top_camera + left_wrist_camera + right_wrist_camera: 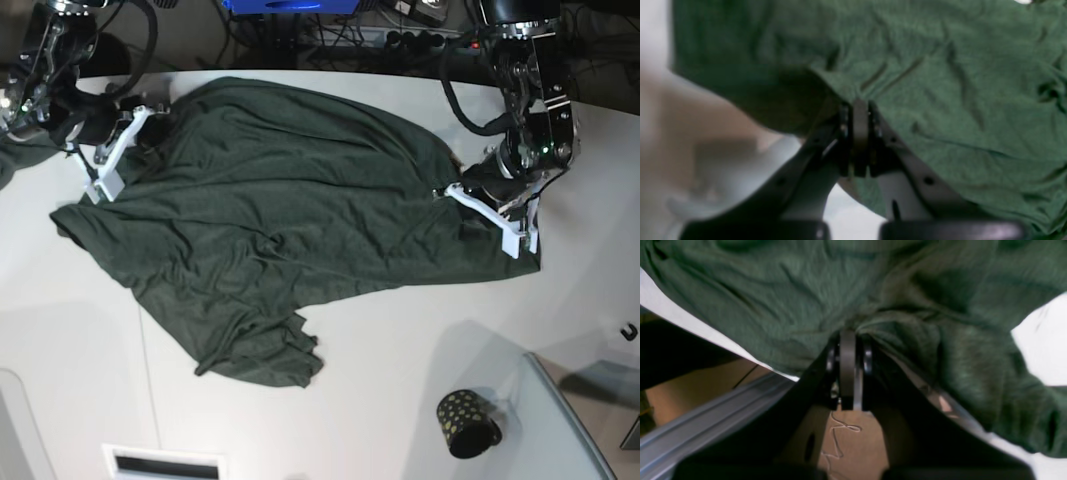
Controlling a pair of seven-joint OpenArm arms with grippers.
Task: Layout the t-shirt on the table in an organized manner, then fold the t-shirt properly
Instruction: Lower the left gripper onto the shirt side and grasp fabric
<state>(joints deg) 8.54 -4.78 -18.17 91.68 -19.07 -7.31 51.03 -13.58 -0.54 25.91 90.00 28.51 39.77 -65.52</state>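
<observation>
Both grippers, left (447, 190) and right (150, 112), pinch the t-shirt (270, 220) edges; bare table (380, 380) lies along the near edge.

One t-shirt (280, 230), dark green. One surface (380, 370), white. One black cup (465, 423) with gold dots. Two arms, each with one gripper: left gripper (447, 190), right gripper (150, 112).

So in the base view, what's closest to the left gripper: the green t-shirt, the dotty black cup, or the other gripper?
From the left gripper:
1. t-shirt, pinched in its fingers.
2. black cup, lower on the table, same side.
3. right gripper, across the shirt on the opposite side.
</observation>
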